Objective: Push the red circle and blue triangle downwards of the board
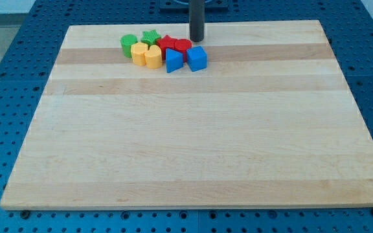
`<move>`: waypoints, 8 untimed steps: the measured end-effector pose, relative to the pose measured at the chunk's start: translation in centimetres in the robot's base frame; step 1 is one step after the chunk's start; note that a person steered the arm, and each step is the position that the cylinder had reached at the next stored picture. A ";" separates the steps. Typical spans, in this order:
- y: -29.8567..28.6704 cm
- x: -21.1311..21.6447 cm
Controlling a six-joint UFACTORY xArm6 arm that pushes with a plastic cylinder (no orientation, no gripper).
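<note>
Several blocks lie clustered near the top of the wooden board. Two red blocks touch side by side, one on the left and one on the right; I cannot tell which is the circle. The blue triangle lies just below them, next to a blue cube. My tip stands just right of and above the right red block, just behind the blue cube, close to both. I cannot tell if it touches either.
A green round block and a green star sit at the cluster's left and top. Two yellow blocks lie left of the blue triangle. A blue perforated table surrounds the board.
</note>
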State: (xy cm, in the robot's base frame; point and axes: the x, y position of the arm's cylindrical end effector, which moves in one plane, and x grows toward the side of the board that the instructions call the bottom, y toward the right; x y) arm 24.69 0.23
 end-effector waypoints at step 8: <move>-5.8 4.8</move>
